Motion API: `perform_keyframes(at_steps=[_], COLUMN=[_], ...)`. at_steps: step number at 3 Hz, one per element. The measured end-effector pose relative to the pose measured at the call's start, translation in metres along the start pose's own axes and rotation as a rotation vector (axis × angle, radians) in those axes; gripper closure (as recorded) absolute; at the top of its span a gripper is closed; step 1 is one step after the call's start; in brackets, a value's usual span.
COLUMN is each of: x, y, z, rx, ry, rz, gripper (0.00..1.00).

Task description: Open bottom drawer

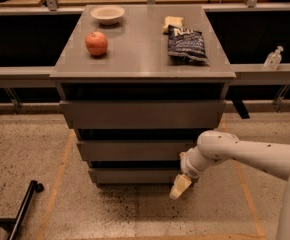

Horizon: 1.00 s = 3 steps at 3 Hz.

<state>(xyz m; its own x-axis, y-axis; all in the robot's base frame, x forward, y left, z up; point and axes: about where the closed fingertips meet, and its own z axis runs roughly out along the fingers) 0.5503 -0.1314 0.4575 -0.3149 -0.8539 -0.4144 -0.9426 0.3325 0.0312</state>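
The grey drawer cabinet (60,75) stands in the middle of the view, with three handle-less fronts stacked below its flat top. The bottom drawer (132,175) is the lowest and narrowest front, at about 6 o'clock from the cabinet's centre, just above the speckled floor (110,209). None of its interior shows. Above it are the middle drawer (135,150) and the wide top drawer (142,114).

The white arm (245,154) reaches in from 4 o'clock. Its gripper (180,187), cream-coloured at the tip, points down and to the left at the right end of the bottom drawer's front, near its lower corner. Whether it touches the panel cannot be told, but the gripper is open.

On the cabinet top, a red apple (96,43) lies at 9 o'clock and a pale bowl (107,14) at 11 o'clock. A dark blue snack bag (186,44) lies at 2 o'clock. Its white print is too blurred to read. A yellowish item (172,23) touches the bag's far edge.

A clear bottle (273,59) stands on the ledge at 3 o'clock, and a black rod (22,209) lies on the floor at 8 o'clock.
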Motion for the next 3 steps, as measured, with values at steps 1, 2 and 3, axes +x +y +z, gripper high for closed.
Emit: perform_keyframes(at_steps=[1, 2, 3], x=[-0.001, 0.01, 0.031], y=[0.001, -0.005, -0.026], z=[0.012, 0.044, 0.096], rx=[-0.004, -0.008, -0.014], ry=[0.022, 0.048, 0.049], rz=[0.004, 0.017, 0.052], gripper=[0.0, 0.0, 0.0])
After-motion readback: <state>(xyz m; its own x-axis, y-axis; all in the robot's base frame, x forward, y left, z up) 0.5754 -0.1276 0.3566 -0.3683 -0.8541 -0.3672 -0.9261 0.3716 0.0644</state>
